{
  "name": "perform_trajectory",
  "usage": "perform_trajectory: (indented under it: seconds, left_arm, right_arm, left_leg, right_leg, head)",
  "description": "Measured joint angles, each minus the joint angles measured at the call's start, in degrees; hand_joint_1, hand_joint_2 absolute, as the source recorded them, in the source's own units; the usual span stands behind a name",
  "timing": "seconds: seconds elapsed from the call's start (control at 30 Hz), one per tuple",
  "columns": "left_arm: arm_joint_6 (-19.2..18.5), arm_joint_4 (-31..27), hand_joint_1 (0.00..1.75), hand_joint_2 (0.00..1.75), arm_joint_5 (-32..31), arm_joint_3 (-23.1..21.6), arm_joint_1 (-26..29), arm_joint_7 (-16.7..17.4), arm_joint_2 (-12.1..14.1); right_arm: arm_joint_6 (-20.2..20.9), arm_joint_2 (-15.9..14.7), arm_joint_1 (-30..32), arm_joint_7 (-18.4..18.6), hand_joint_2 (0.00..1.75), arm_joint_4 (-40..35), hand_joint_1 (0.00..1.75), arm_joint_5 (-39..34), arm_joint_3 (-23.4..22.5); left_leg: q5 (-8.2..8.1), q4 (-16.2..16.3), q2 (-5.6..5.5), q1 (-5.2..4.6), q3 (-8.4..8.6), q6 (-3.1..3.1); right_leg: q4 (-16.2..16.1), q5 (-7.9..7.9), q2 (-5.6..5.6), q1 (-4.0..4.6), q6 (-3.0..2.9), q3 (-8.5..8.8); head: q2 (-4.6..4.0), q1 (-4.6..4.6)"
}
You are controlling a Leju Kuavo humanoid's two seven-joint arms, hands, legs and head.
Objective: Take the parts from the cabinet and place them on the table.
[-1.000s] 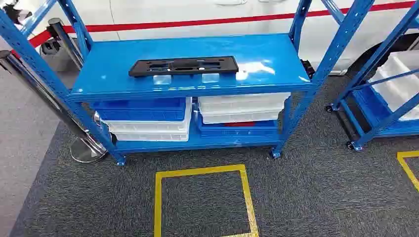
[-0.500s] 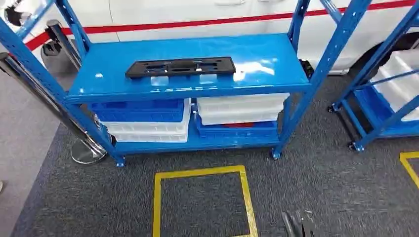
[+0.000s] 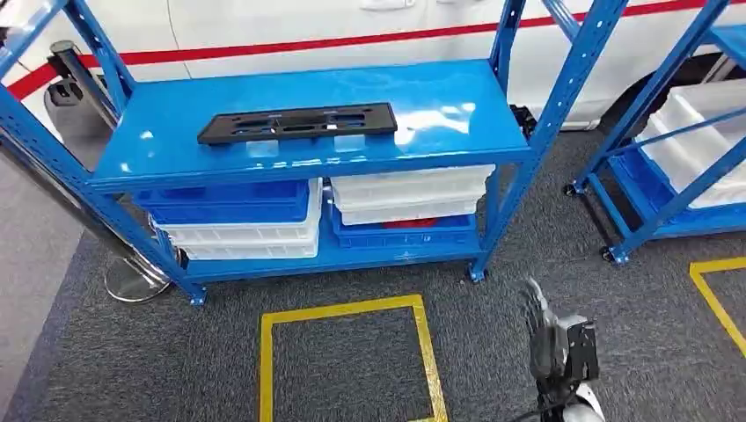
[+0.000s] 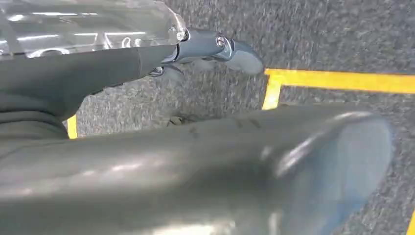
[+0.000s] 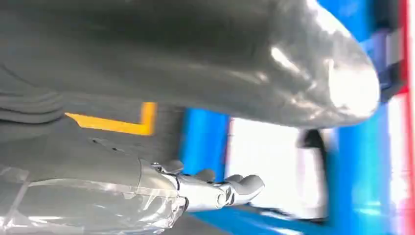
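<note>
Head view shows the black part (image 3: 297, 123) lying flat along the top shelf of the blue cabinet (image 3: 440, 114), with blue and white bins (image 3: 246, 215) stacked on the shelf beneath. Low over the grey carpet beside a yellow floor square (image 3: 343, 309), the right hand (image 3: 538, 321) appears blurred, seemingly empty with fingers extended. Left hand (image 4: 210, 49) hangs above the carpet, fingers loosely straight, holding nothing.

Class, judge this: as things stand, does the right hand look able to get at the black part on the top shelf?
Probably yes: the black part lies uncovered on the open blue shelf; the right hand holds nothing.
</note>
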Motion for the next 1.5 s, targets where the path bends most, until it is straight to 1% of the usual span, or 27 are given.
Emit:
perform_trajectory:
  seconds: [0.07,0.1,0.13,0.17,0.23,0.27,0.3,0.33,0.4,0.43,0.47,0.57,0.63,0.67,0.73,0.77,0.8,0.87,0.93,1.0,1.13,1.2,1.3,1.33,1.37,1.4,1.5]
  left_arm:
    - [0.0,0.0,0.0,0.0,0.0,0.7,0.0,-0.1,0.1]
    - [0.0,0.0,0.0,0.0,0.1,1.0,-0.1,-0.1,0.1]
    - [0.0,0.0,0.0,0.0,0.2,1.4,-0.1,-0.2,0.0]
    - [0.0,0.0,0.0,0.0,0.4,1.7,-0.2,-0.3,0.0]
    - [0.0,0.2,0.0,0.0,0.4,2.3,-0.3,-0.3,0.0]
    - [0.0,0.3,0.0,0.0,0.5,2.8,-0.3,-0.4,-0.1]
    - [0.0,0.4,0.0,0.0,0.5,3.3,-0.3,-0.5,-0.1]
    - [0.0,0.4,0.0,0.0,0.5,3.6,-0.3,-0.6,-0.1]
    - [0.0,0.5,0.0,0.0,0.7,4.4,-0.4,-0.8,-0.4]
    - [0.0,0.5,0.0,0.0,0.9,4.8,-0.4,-0.8,-0.4]
    - [0.0,0.5,0.0,0.0,1.0,5.2,-0.5,-0.9,-0.4]
    - [0.0,0.6,0.0,0.0,1.3,6.5,-0.6,-1.0,-0.6]
    - [0.0,0.6,0.0,0.0,1.4,7.3,-0.7,-1.0,-0.7]
    - [0.0,0.6,0.0,0.0,1.5,7.6,-0.8,-1.1,-0.8]
    - [0.0,0.7,0.0,0.0,1.6,8.5,-0.8,-1.1,-0.9]
    - [0.1,0.8,0.0,0.0,1.7,8.9,-0.7,-1.1,-1.0]
    - [0.1,0.9,0.0,0.0,1.7,9.2,-0.6,-1.1,-1.1]
    - [0.1,0.9,0.0,0.0,1.9,10.0,-0.6,-1.2,-1.4]
    - [0.1,1.0,0.0,0.0,2.0,10.9,-0.7,-1.3,-1.6]
    - [0.1,1.3,0.0,0.0,2.0,11.7,-0.9,-1.5,-1.9]
    - [0.0,1.4,0.0,0.0,2.1,12.8,-1.0,-1.9,-2.1]
    - [-0.1,1.4,0.0,0.0,1.9,13.5,-1.1,-2.1,-2.4]
    - [-0.2,1.4,0.0,0.0,1.1,14.4,-1.3,-2.4,-2.7]
    - [-0.3,1.4,0.0,0.0,1.0,14.6,-1.3,-2.4,-2.7]
    - [-0.3,1.5,0.0,0.0,0.9,14.7,-1.2,-2.5,-2.9]
    - [-0.3,1.5,0.0,0.0,0.8,14.9,-1.2,-2.5,-2.9]
    - [-0.2,1.6,0.0,0.0,0.5,15.3,-1.2,-2.7,-3.4]
  right_arm:
    - [0.0,0.0,0.2,-0.6,0.0,-4.3,0.0,-0.7,1.8]
    - [-0.1,-0.2,0.1,-1.0,0.0,-6.5,0.0,-1.0,2.7]
    - [-0.2,-0.4,0.1,-1.4,0.0,-8.4,0.0,-1.4,3.7]
    - [-0.4,-0.8,-0.2,-1.7,0.0,-10.2,0.0,-1.6,4.7]
    - [-0.9,-1.5,-0.2,-2.1,0.0,-13.3,0.0,-2.3,6.5]
    - [-1.4,-1.9,-0.1,-2.4,0.0,-15.2,0.0,-2.6,7.8]
    - [-1.7,-2.3,-0.1,-2.8,0.0,-16.9,0.0,-2.9,9.0]
    - [-2.1,-2.8,-0.2,-3.2,0.0,-18.6,0.0,-3.2,10.2]
    - [-3.3,-3.9,-0.5,-3.8,0.0,-22.2,0.0,-3.6,12.8]
    - [-4.0,-4.5,-0.8,-4.2,0.0,-23.8,0.0,-3.6,14.1]
    - [-4.7,-5.1,-1.1,-4.3,0.0,-25.2,0.0,-3.7,15.4]
    - [-7.4,-7.0,-1.3,-5.2,0.0,-29.3,0.0,-4.0,19.6]
    - [-9.2,-8.2,-1.7,-5.7,0.0,-32.3,0.0,-4.1,22.7]
    - [-9.8,-8.7,-2.1,-6.0,0.0,-33.4,0.0,-4.2,23.8]
    - [-11.8,-10.0,-2.4,-6.3,0.0,-35.9,0.0,-4.4,26.6]
    - [-12.8,-10.7,-2.5,-6.6,0.0,-37.1,0.0,-4.5,28.3]
    - [-13.5,-11.4,-2.5,-7.0,0.0,-38.0,0.0,-4.6,29.6]
    - [-15.2,-12.9,-2.8,-7.4,0.0,-40.2,0.0,-4.7,32.4]
    - [-17.1,-14.8,-3.4,-8.1,0.0,-42.7,0.0,-5.1,35.3]
    - [-18.6,-16.4,-3.9,-8.4,0.0,-44.6,0.0,-5.5,38.0]
    - [-21.0,-19.1,-4.2,-9.4,0.0,-47.8,0.0,-6.0,42.1]
    - [-22.2,-21.0,-4.6,-9.9,0.0,-49.5,0.0,-6.5,44.2]
    - [-22.7,-23.2,-4.5,-10.4,0.0,-50.5,0.0,-7.5,46.3]
    - [-22.4,-23.6,-4.5,-10.4,0.0,-50.5,0.0,-7.7,46.8]
    - [-21.7,-23.9,-4.4,-10.4,0.0,-50.6,0.0,-8.1,47.1]
    - [-20.9,-24.2,-4.3,-10.4,0.0,-50.7,0.0,-8.4,47.2]
    - [-18.7,-24.4,-4.2,-10.4,0.0,-50.9,0.0,-8.7,47.4]
  left_leg:
    - [0.23,-0.3,0.01,-0.25,-0.03,0.31]
    - [0.88,-1.5,0.17,0.52,0.43,0.55]
    - [1.13,-1.9,0.44,0.36,0.7,0.67]
    - [1.21,-2.0,0.54,0.38,0.67,1.09]
    - [1.21,-1.9,0.59,0.33,0.56,1.16]
    - [1.19,-1.9,0.66,0.3,0.55,1.18]
    - [1.03,-1.9,0.69,0.3,0.59,1.13]
    - [0.95,-1.8,0.69,0.31,0.68,1.05]
    - [0.51,-1.6,0.71,0.38,1.0,0.7]
    - [0.21,-1.3,0.74,0.35,1.04,0.37]
    - [-0.14,-0.9,0.74,-0.06,0.83,-0.03]
    - [-0.27,-1.2,0.92,0.15,0.99,-0.88]
    - [-1.05,-0.1,0.82,0.38,0.91,-1.6]
    - [-2.52,2.5,0.75,0.39,-0.34,-1.74]
    - [-6.35,11.9,0.73,0.52,-5.42,-2.05]
    - [-7.2,15.9,0.73,0.56,-7.9,-2.16]
    - [-6.62,17.4,0.72,0.62,-9.33,-2.18]
    - [-1.81,12.4,0.73,0.7,-8.17,-2.0]
    - [4.31,2.1,0.63,0.7,-4.3,-1.39]
    - [2.32,0.1,0.47,0.18,-2.89,-0.72]
    - [1.66,-0.2,0.41,0.07,-2.16,0.52]
    - [1.13,-0.9,0.36,0.26,-0.51,1.39]
    - [-0.1,-1.0,0.35,0.11,0.75,1.75]
    - [-0.56,-1.0,0.34,0.03,1.27,1.73]
    - [-1.07,-1.0,0.34,0.01,1.99,1.68]
    - [-1.69,-1.0,0.31,0.0,2.92,1.59]
    - [-3.58,-1.1,0.42,0.04,4.88,1.09]
  right_leg:
    - [-0.3,0.22,0.06,-0.22,0.69,0.02]
    - [-0.2,-0.02,0.05,0.03,1.07,0.04]
    - [0.7,-0.72,-0.4,-0.1,1.32,-0.23]
    - [3.8,-2.83,-0.66,-0.16,1.51,-1.7]
    - [11.9,-6.67,-0.72,-0.32,1.86,-5.6]
    - [15.5,-7.69,-0.72,-0.39,2.06,-7.43]
    - [16.2,-7.08,-0.74,-0.52,2.19,-7.9]
    - [14.2,-5.11,-0.81,-0.65,2.29,-7.0]
    - [5.0,0.03,-1.23,-0.83,2.28,-2.37]
    - [0.5,0.99,-1.72,-0.84,2.09,-0.27]
    - [-0.6,-0.07,-1.86,-0.3,1.73,0.22]
    - [-0.5,-0.13,-1.54,-0.12,0.54,0.1]
    - [-1.3,0.05,-1.47,-0.54,-0.2,0.84]
    - [-1.4,-0.17,-1.47,-0.54,-0.53,1.14]
    - [-1.3,-0.6,-1.5,-0.42,-0.89,1.58]
    - [-1.3,-0.88,-1.42,-0.4,-0.93,1.8]
    - [-1.3,-1.16,-1.26,-0.38,-0.87,2.13]
    - [-1.3,-1.95,-1.03,-0.38,-0.66,3.16]
    - [-1.4,-3.03,-0.9,-0.38,-0.26,4.53]
    - [-1.3,-3.64,-0.65,-0.22,0.57,4.56]
    - [-1.0,-3.53,-0.74,-0.45,1.54,5.24]
    - [2.6,-4.36,-0.92,-0.63,1.92,3.95]
    - [14.9,-8.68,-0.96,-0.59,2.32,-4.85]
    - [16.8,-8.8,-0.97,-0.58,2.37,-6.94]
    - [16.1,-7.44,-0.97,-0.56,2.33,-7.83]
    - [13.1,-4.92,-0.97,-0.51,2.04,-7.38]
    - [0.4,4.85,-1.47,0.2,0.64,-4.44]
  head:
    - [0.0,0.02]
    - [0.0,0.04]
    - [0.0,0.06]
    - [-0.02,0.18]
    - [0.0,0.2]
    - [0.0,0.2]
    - [0.0,0.17]
    - [0.0,0.2]
    - [0.0,0.2]
    - [0.0,0.22]
    - [0.0,0.22]
    - [0.0,0.09]
    - [0.0,0.09]
    - [0.0,0.02]
    - [0.0,0.02]
    - [0.0,0.0]
    - [0.0,0.02]
    - [0.0,0.0]
    - [0.0,0.02]
    - [0.0,0.0]
    - [0.0,0.07]
    - [0.0,0.2]
    - [0.0,0.24]
    - [0.0,0.22]
    - [0.0,0.22]
    - [0.0,0.24]
    - [-0.02,0.28]
